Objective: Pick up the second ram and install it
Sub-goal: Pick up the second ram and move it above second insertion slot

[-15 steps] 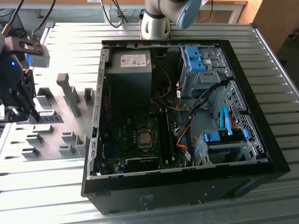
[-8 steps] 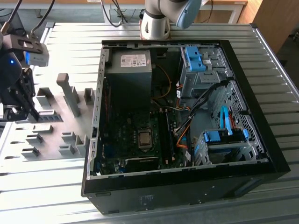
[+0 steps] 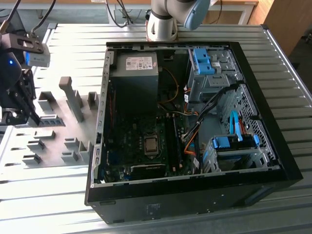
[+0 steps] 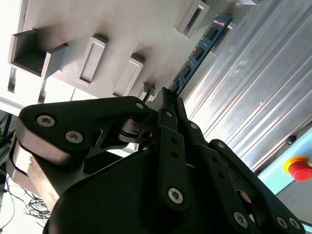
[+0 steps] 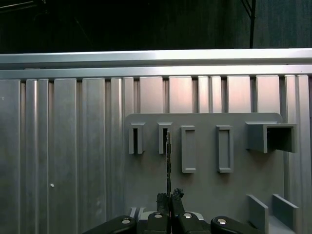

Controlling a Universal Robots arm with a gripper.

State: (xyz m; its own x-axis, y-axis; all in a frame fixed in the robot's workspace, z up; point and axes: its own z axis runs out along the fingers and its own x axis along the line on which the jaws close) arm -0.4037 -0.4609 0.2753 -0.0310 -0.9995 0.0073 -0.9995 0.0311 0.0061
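One slatted metal worktop point(image 3: 73, 39) carries everything here. The open computer case point(image 3: 195, 200) lies on its side so the green motherboard point(image 3: 124, 146) faces up for access. Toward the exterior view's left sits a grey fixture plate point(image 3: 53, 109), whose slotted blocks point(image 5: 224, 148) look meant to stand parts on edge for an easy grab. The pincer point(image 3: 27, 117) hangs over that plate, well apart from the case. In the second wrist view it is clenched on one end of the second ram point(image 4: 200, 51), the thin blue stick jutting straight out past the fingertips. That grip, I judge, leaves most of its length free for seating.
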